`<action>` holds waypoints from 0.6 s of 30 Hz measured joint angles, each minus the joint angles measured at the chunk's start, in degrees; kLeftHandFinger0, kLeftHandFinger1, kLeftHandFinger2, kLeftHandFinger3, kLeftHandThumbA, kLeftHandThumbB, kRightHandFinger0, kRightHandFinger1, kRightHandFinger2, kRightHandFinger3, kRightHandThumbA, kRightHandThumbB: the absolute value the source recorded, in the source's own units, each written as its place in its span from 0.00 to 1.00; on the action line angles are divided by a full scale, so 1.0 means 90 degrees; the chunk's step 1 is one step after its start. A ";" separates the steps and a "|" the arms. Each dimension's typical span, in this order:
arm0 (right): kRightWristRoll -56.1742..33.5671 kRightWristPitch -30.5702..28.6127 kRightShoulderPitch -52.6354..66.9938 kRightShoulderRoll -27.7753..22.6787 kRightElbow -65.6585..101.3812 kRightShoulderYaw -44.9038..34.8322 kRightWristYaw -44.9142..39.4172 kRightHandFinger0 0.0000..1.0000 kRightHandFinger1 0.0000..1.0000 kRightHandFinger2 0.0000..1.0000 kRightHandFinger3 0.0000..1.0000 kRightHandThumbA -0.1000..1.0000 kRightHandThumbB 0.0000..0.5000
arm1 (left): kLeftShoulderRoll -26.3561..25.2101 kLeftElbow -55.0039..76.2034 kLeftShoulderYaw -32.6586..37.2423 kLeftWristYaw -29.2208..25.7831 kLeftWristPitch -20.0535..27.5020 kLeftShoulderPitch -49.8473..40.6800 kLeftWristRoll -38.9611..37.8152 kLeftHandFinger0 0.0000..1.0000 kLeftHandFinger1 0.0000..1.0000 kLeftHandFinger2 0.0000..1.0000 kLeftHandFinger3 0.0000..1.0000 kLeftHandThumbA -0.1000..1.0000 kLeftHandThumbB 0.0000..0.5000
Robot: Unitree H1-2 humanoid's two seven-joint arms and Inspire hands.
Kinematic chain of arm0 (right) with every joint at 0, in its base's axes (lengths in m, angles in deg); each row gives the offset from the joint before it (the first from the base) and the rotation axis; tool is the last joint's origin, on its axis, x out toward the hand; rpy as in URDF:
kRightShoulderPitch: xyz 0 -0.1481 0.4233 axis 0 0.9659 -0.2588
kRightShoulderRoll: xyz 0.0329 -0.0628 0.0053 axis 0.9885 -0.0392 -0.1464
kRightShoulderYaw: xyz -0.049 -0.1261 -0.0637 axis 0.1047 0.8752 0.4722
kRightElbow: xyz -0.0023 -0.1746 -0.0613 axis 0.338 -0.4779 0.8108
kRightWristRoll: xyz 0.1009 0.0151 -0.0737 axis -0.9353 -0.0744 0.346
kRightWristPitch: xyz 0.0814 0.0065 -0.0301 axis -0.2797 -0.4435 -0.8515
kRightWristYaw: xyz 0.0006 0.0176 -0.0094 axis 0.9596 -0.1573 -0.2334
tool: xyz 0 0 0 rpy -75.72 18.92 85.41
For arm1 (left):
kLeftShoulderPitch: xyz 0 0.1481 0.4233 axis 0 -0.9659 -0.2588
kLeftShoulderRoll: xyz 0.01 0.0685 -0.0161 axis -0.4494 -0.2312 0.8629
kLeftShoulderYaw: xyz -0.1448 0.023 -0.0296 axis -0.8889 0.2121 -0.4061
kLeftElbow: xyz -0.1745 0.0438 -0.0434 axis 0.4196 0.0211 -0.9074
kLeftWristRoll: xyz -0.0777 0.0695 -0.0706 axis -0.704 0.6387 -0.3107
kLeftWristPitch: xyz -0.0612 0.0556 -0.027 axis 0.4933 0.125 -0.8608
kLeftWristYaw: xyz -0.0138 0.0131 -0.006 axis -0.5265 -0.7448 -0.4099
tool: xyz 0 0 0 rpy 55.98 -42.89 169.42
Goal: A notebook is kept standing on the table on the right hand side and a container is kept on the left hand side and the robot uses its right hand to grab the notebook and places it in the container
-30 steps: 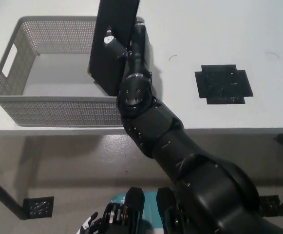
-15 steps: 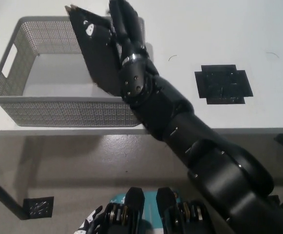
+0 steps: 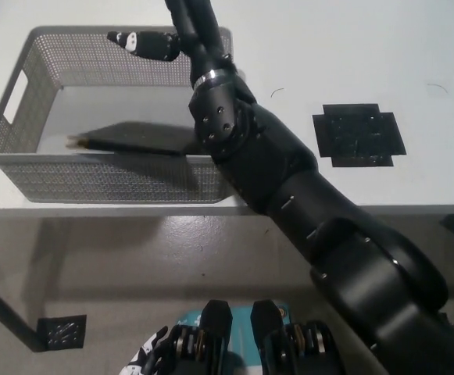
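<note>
The black right hand (image 3: 160,41) reaches over the far rim of the grey perforated plastic container (image 3: 23,168), its dark fingers (image 3: 137,41) stretched out towards the left with nothing between them; it touches neither the basket wall nor its contents as far as the view shows, and part of the hand runs off the top edge of the frame. The thin black notebook (image 3: 133,141) is still dropping into the container, tipped up and seen edge-on, its pale page edge showing at its left end and its right end hidden behind the black right arm (image 3: 289,195). That arm crosses the picture from the bottom right and covers the container's right wall. The container sits on the left part of the white table (image 3: 328,47). A flat black square patch (image 3: 358,134) lies on the table well to the right of the container. The white left hand (image 3: 150,361) rests at the bottom edge, mostly cut off, so whether it is spread or curled cannot be told.
</note>
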 measured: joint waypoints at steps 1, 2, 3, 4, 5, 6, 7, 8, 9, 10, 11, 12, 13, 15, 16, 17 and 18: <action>-0.0001 0.0000 0.0016 -0.0071 0.0168 -0.0058 -0.0045 1.00 1.00 1.00 1.00 1.00 1.00 | -0.0005 -0.0001 0.0003 0.0000 0.0001 0.0001 0.0012 1.00 1.00 1.00 1.00 1.00 0.37; -0.0003 0.0006 0.0023 -0.0148 0.0337 -0.0114 -0.0078 1.00 1.00 1.00 1.00 1.00 1.00 | -0.0008 -0.0002 0.0005 0.0000 0.0001 0.0004 0.0023 1.00 1.00 1.00 1.00 1.00 0.39; -0.0004 0.0023 0.0041 -0.0248 0.0604 -0.0185 -0.0123 1.00 1.00 1.00 1.00 1.00 0.98 | -0.0010 -0.0002 0.0005 -0.0001 0.0000 0.0007 0.0035 1.00 1.00 1.00 1.00 1.00 0.38; -0.0008 0.0038 0.0055 -0.0317 0.0777 -0.0231 -0.0152 1.00 1.00 1.00 1.00 1.00 0.93 | -0.0010 -0.0002 0.0003 -0.0001 -0.0001 0.0008 0.0043 1.00 1.00 1.00 1.00 1.00 0.39; -0.0018 0.0067 0.0089 -0.0422 0.1072 -0.0294 -0.0203 1.00 1.00 1.00 1.00 1.00 0.92 | -0.0009 -0.0003 0.0003 -0.0001 -0.0002 0.0008 0.0054 1.00 1.00 1.00 1.00 1.00 0.39; -0.0029 0.0087 0.0107 -0.0488 0.1246 -0.0335 -0.0225 1.00 1.00 1.00 1.00 1.00 0.94 | -0.0008 -0.0004 0.0003 -0.0002 -0.0002 0.0008 0.0057 1.00 1.00 1.00 1.00 1.00 0.39; -0.0046 0.0131 0.0163 -0.0594 0.1552 -0.0407 -0.0282 1.00 1.00 1.00 1.00 1.00 0.98 | -0.0008 -0.0006 0.0002 -0.0002 -0.0003 0.0008 0.0063 1.00 1.00 1.00 1.00 1.00 0.39; -0.0052 0.0161 0.0209 -0.0651 0.1717 -0.0442 -0.0314 1.00 1.00 1.00 1.00 1.00 0.99 | -0.0008 -0.0007 0.0002 -0.0002 -0.0003 0.0008 0.0065 1.00 1.00 1.00 1.00 1.00 0.38; -0.0064 0.0228 0.0291 -0.0757 0.2052 -0.0504 -0.0363 1.00 1.00 1.00 1.00 1.00 0.98 | -0.0007 -0.0009 0.0000 -0.0002 -0.0006 0.0007 0.0066 1.00 1.00 1.00 1.00 1.00 0.38; -0.0067 0.0293 0.0389 -0.0834 0.2311 -0.0544 -0.0400 1.00 1.00 1.00 1.00 1.00 0.97 | -0.0005 -0.0013 -0.0001 -0.0002 -0.0009 0.0008 0.0066 1.00 1.00 1.00 1.00 1.00 0.38; -0.0067 0.0349 0.0477 -0.0899 0.2540 -0.0575 -0.0425 1.00 1.00 1.00 1.00 1.00 0.97 | -0.0004 -0.0017 -0.0001 -0.0002 -0.0011 0.0009 0.0066 1.00 1.00 1.00 1.00 1.00 0.38; -0.0068 0.0399 0.0568 -0.0956 0.2769 -0.0606 -0.0450 1.00 1.00 1.00 1.00 1.00 1.00 | -0.0004 -0.0021 -0.0004 -0.0003 -0.0013 0.0009 0.0066 1.00 1.00 1.00 1.00 1.00 0.37; -0.0071 0.0462 0.0698 -0.1020 0.3022 -0.0635 -0.0475 1.00 1.00 1.00 1.00 1.00 1.00 | -0.0004 -0.0024 -0.0005 -0.0003 -0.0015 0.0009 0.0066 1.00 1.00 1.00 1.00 1.00 0.36; -0.0079 0.0549 0.0962 -0.1126 0.3439 -0.0686 -0.0520 1.00 1.00 1.00 1.00 1.00 1.00 | -0.0004 -0.0030 -0.0010 -0.0002 -0.0019 0.0008 0.0066 1.00 1.00 1.00 1.00 1.00 0.35; -0.0085 0.0602 0.1108 -0.1186 0.3687 -0.0721 -0.0538 1.00 1.00 1.00 1.00 1.00 1.00 | -0.0004 -0.0033 -0.0012 -0.0002 -0.0022 0.0008 0.0066 1.00 1.00 1.00 1.00 1.00 0.34; -0.0094 0.0643 0.1273 -0.1248 0.3889 -0.0756 -0.0560 1.00 1.00 1.00 1.00 1.00 1.00 | -0.0004 -0.0035 -0.0014 -0.0002 -0.0025 0.0008 0.0065 1.00 1.00 1.00 1.00 1.00 0.32; -0.0104 0.0684 0.1427 -0.1295 0.4092 -0.0783 -0.0579 1.00 1.00 1.00 1.00 1.00 1.00 | -0.0004 -0.0037 -0.0015 -0.0002 -0.0029 0.0008 0.0065 1.00 1.00 1.00 1.00 1.00 0.33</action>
